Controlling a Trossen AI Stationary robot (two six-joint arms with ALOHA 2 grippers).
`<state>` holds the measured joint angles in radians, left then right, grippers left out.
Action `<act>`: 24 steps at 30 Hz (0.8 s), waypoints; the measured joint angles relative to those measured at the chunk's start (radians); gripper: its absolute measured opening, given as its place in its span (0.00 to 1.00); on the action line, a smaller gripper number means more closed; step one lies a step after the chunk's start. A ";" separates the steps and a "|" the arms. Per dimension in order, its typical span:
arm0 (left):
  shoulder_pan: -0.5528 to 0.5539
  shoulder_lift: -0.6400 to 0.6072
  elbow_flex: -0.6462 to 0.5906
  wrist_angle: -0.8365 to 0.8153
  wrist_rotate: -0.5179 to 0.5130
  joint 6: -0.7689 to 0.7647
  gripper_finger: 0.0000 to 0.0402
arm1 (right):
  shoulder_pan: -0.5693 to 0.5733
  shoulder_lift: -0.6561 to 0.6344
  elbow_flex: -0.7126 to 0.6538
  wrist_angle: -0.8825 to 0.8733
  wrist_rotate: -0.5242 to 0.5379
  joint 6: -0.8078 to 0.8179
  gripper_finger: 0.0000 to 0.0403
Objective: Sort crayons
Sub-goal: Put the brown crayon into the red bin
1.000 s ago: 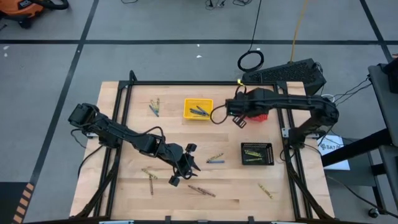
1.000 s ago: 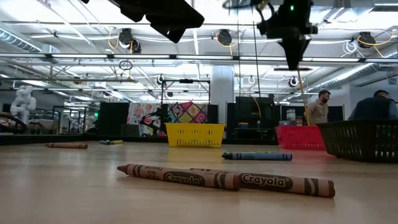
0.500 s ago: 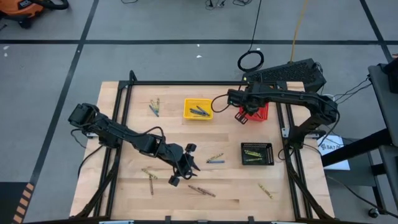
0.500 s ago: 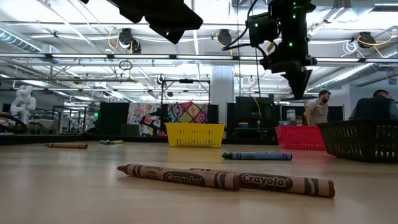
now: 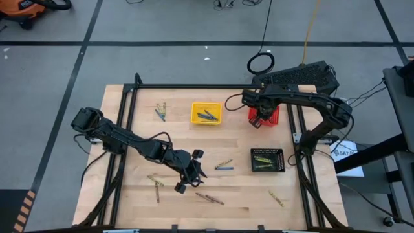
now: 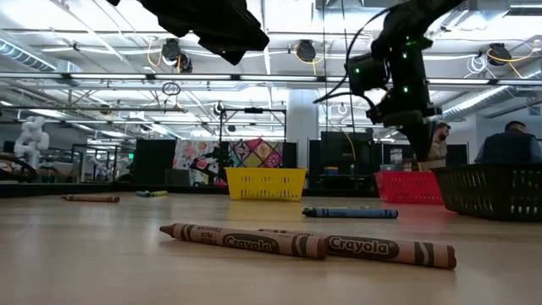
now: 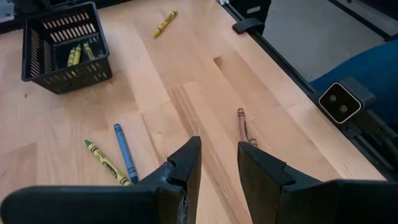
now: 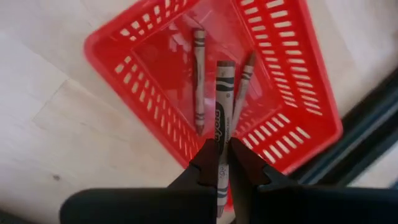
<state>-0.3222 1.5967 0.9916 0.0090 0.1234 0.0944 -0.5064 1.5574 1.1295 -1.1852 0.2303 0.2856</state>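
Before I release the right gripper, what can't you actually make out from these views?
- How many crayons lie in the red basket: in the high view the right arm covers it.
- The right gripper's held crayon: its gripped part is hidden between the fingers.

Part of the brown crayon (image 8: 219,134) pinched between the right gripper (image 8: 219,163) jaws is hidden behind them. Ahead of the left gripper (image 7: 217,163) jaws, two brown crayons (image 7: 244,126) overlap, one partly covering the other. The crayons in the black basket (image 5: 267,160) are too small to count from above.
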 joint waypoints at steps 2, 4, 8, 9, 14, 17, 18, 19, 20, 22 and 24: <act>0.000 0.000 0.000 0.000 0.000 0.000 0.27 | -0.020 0.000 -0.024 0.030 0.001 -0.019 0.00; 0.000 0.000 0.000 0.000 0.000 0.000 0.27 | -0.040 0.000 -0.040 0.054 0.003 -0.042 0.00; 0.001 0.000 0.000 -0.001 0.000 0.000 0.27 | -0.070 0.000 -0.054 0.108 0.003 -0.088 0.00; 0.002 0.000 0.000 -0.002 0.000 0.000 0.27 | -0.078 0.000 -0.054 0.114 0.003 -0.091 0.00; 0.007 0.000 0.000 -0.011 -0.001 0.000 0.27 | -0.101 0.000 -0.055 0.144 0.001 -0.090 0.00; 0.015 0.000 0.000 -0.029 -0.003 0.000 0.27 | -0.102 0.000 -0.055 0.142 0.001 -0.090 0.01; 0.018 0.000 0.000 -0.033 -0.004 0.000 0.27 | -0.102 0.000 -0.055 0.142 0.001 -0.089 0.02; 0.021 0.000 0.000 -0.036 -0.005 0.000 0.27 | -0.102 0.000 -0.055 0.142 0.000 -0.089 0.03; 0.024 0.000 0.000 -0.039 -0.006 0.000 0.27 | -0.102 0.000 -0.055 0.143 0.000 -0.089 0.05; 0.030 0.000 0.000 -0.048 -0.007 -0.001 0.27 | -0.102 0.000 -0.055 0.142 0.000 -0.089 0.07; 0.036 0.000 0.000 -0.052 -0.008 -0.002 0.27 | -0.102 0.000 -0.055 0.143 0.000 -0.089 0.10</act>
<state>-0.2865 1.5963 0.9916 -0.0435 0.1158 0.0921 -0.6083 1.5574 1.0748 -1.0425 0.2306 0.1967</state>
